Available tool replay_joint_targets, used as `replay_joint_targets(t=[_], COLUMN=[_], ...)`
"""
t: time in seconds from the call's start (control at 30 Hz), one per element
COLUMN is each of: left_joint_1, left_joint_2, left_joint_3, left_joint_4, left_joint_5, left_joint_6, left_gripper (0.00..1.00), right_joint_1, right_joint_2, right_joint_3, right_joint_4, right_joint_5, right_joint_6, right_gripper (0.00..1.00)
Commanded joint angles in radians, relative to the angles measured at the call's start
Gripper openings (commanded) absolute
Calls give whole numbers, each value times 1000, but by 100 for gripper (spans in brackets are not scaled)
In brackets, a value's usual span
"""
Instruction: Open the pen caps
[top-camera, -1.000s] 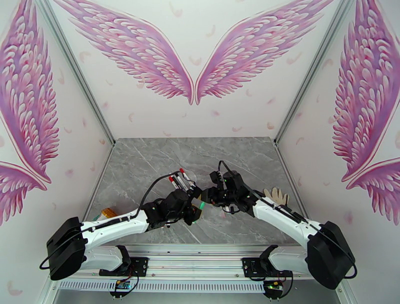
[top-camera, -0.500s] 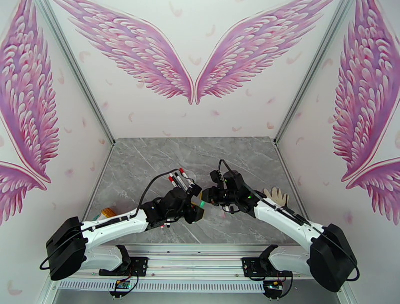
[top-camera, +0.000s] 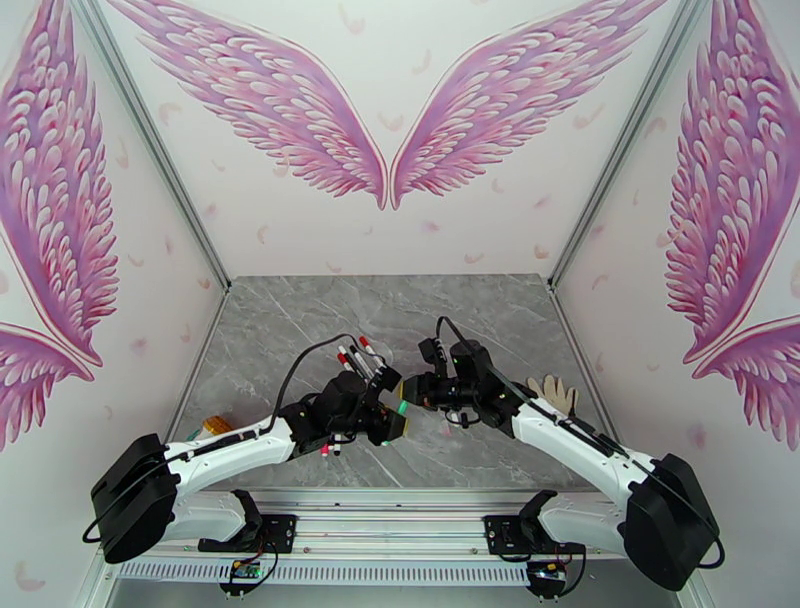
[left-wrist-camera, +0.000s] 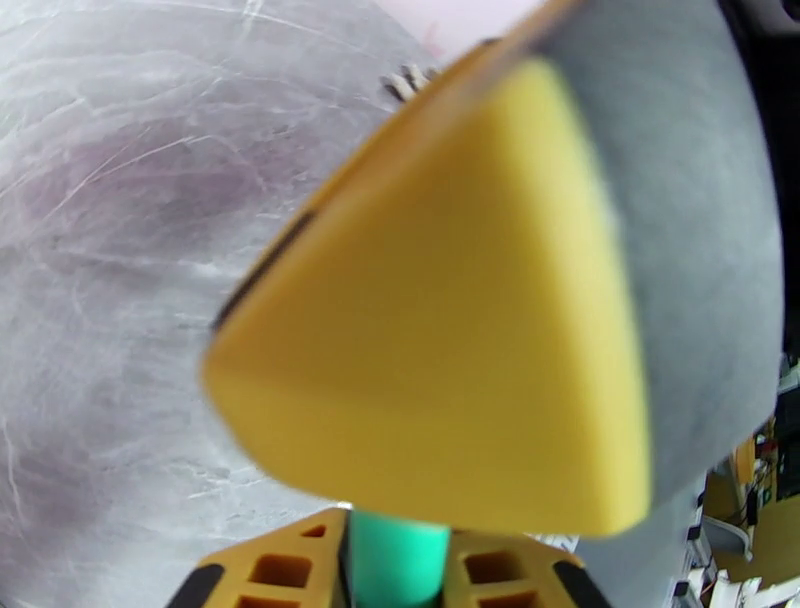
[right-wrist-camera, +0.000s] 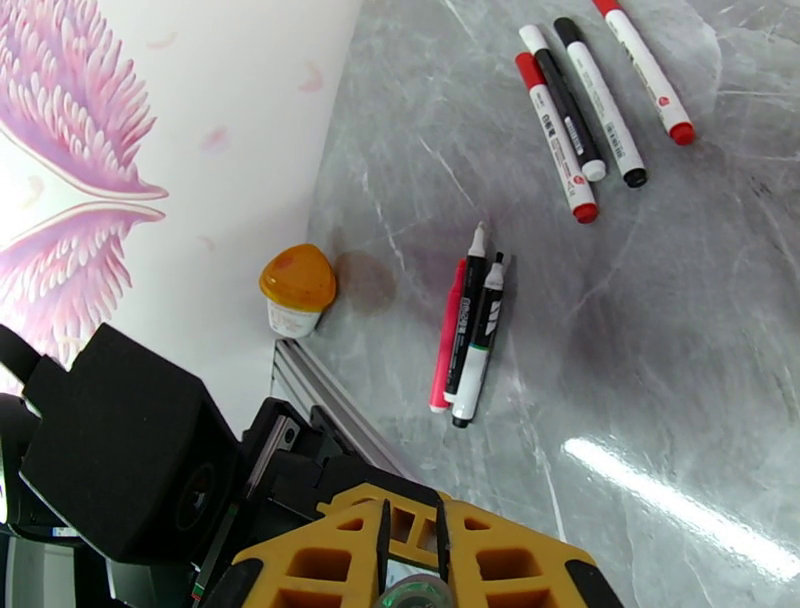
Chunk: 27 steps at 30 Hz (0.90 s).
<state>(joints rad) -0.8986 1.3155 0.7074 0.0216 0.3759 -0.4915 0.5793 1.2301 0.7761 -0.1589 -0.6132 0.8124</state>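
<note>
Above the counter (top-camera: 300, 320), the left fingers (left-wrist-camera: 275, 572) clamp the green pen (left-wrist-camera: 398, 558) and the right fingers (right-wrist-camera: 500, 565) are closed on what is probably its cap (right-wrist-camera: 410, 592): pull apart straight along the barrel, without bending sideways.

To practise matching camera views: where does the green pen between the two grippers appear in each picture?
Top external: the green pen is a small green spot at picture centre, slightly low, above the table.
Left wrist: bottom centre, clamped in the left gripper.
Right wrist: bottom edge, seemingly end-on and blurred, inside the right gripper.
Shared landmark: the grey marble table.
</note>
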Motion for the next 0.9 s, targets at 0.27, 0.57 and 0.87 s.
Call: replay_joint_targets(t=[0.27,0.57,0.87], left_joint_1=[-16,-61,-33], left_joint_2=[-45,-91,-140], left_joint_3=[0,-15,-42], left_joint_4=[-84,-169,-173], left_joint_5=[-111,-168,-70], left_joint_6=[47,81,77], left_gripper=[11,8,8], right_joint_1=[11,4,-29], right_joint_2=[-59,-110,-147], right_joint_3=[3,42,22], right_joint_4=[-33,-102,-10], right_joint_5=[104,216,95], right_joint_6=[2,-12,-42], right_gripper=[18,15,14])
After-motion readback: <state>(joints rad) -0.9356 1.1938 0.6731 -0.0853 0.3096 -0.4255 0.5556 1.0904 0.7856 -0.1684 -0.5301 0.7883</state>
